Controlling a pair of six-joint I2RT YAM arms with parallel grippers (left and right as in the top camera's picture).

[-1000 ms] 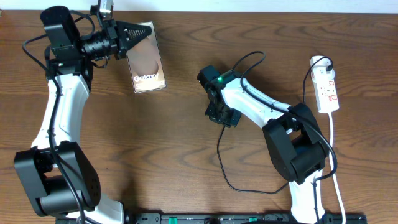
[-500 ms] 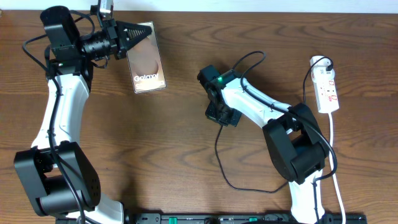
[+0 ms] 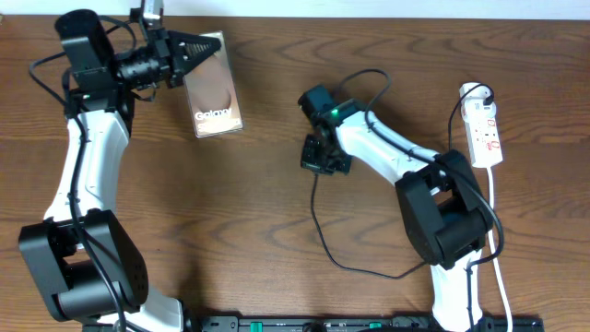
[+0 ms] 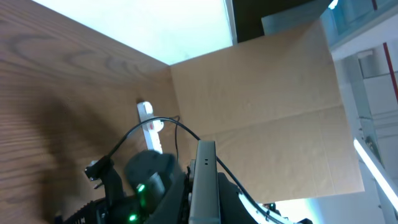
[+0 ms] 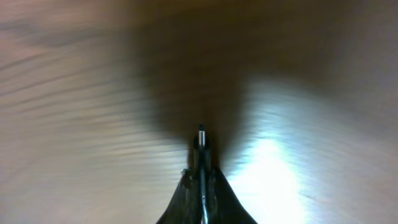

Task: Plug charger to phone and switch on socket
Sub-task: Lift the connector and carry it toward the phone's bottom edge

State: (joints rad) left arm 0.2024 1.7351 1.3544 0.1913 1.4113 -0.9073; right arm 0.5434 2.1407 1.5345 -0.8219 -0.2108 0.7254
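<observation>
Phone (image 3: 216, 100), one only, is held up above the table, at the upper left in the overhead view, its top edge pinched by the closed left gripper (image 3: 214, 44). One charger (image 3: 312, 214) loops across the middle. Its plug tip (image 5: 201, 133) pokes out of the right gripper (image 3: 323, 159), which is clamped shut on it, well apart from the phone. One socket (image 3: 485, 129) sits at the right edge. Since a second ago the right gripper has closed and shifted slightly toward the phone, dragging the cable loop with it.
</observation>
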